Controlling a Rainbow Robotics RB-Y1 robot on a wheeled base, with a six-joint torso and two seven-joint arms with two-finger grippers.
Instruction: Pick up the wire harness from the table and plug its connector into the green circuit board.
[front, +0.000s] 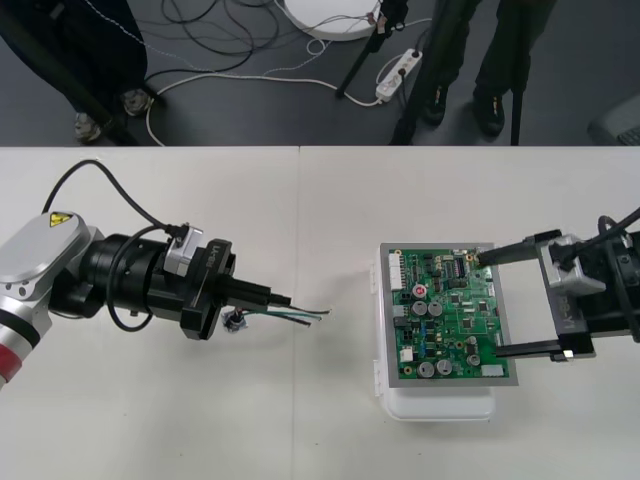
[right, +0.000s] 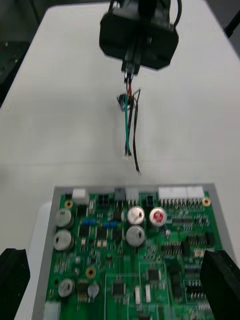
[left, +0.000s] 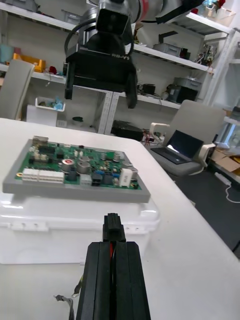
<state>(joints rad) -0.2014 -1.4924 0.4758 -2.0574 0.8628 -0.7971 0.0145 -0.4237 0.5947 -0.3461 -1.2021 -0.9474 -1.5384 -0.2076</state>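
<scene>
Count: one wire harness (front: 300, 314), one green circuit board (front: 445, 310) on one white base (front: 440, 405), two tools.
Left tool (front: 283, 300): reaches in from the left side, roughly level over the tabletop (front: 300, 220), pointing at the board; its black fingers (left: 112, 280) are pressed together, pinching the harness.
Harness: held off the tabletop; thin red, black and green wires run out past the fingertips toward the board, ending well short of it; round metal socket (front: 235, 320) hangs just beside the fingers.
Right tool (front: 488, 304): comes in from the right, fingers spread wide over the board's right half.
Board: lies flat on its base, right of centre, components up.
Tabletop: plain and pale.
Floor (front: 250, 90): dark strip beyond the far edge, strewn with cables (front: 220, 30).
</scene>
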